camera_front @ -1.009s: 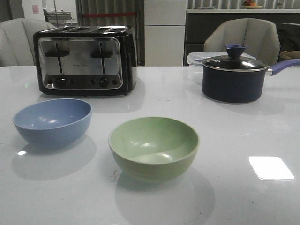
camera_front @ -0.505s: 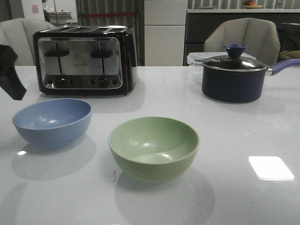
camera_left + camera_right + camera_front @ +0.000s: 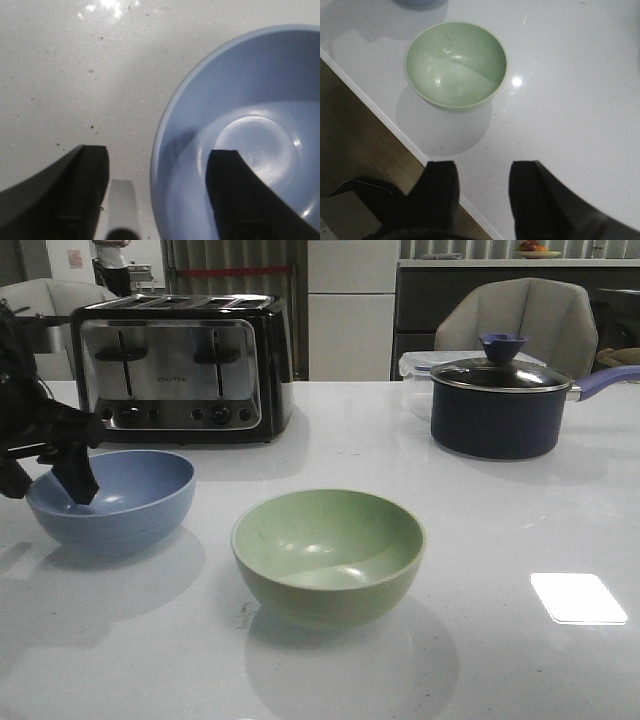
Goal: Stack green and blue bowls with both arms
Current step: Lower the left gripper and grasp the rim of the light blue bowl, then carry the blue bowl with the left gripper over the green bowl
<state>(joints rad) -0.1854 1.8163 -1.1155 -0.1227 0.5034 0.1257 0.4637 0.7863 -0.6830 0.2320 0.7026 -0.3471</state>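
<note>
The dusty blue bowl [image 3: 125,502] stands upright at the left of the white table. The pale green bowl [image 3: 328,555] stands upright near the middle front. My left gripper [image 3: 45,483] is open and straddles the blue bowl's left rim. In the left wrist view, one finger [image 3: 235,190] is inside the blue bowl [image 3: 260,90], the other finger [image 3: 85,185] is outside over the table, and the gripper [image 3: 157,156] is not closed on the rim. My right gripper [image 3: 482,167] is open and empty, over the table's front edge, apart from the green bowl [image 3: 455,65]. It is out of the front view.
A black and chrome toaster [image 3: 180,365] stands behind the blue bowl. A dark lidded saucepan [image 3: 498,405] with a purple handle is at the back right. The table's front edge [image 3: 385,120] and the floor beyond it show in the right wrist view.
My left arm came in from the left and dropped to the blue bowl, with one finger now inside its rim. Both bowls have stayed put.
</note>
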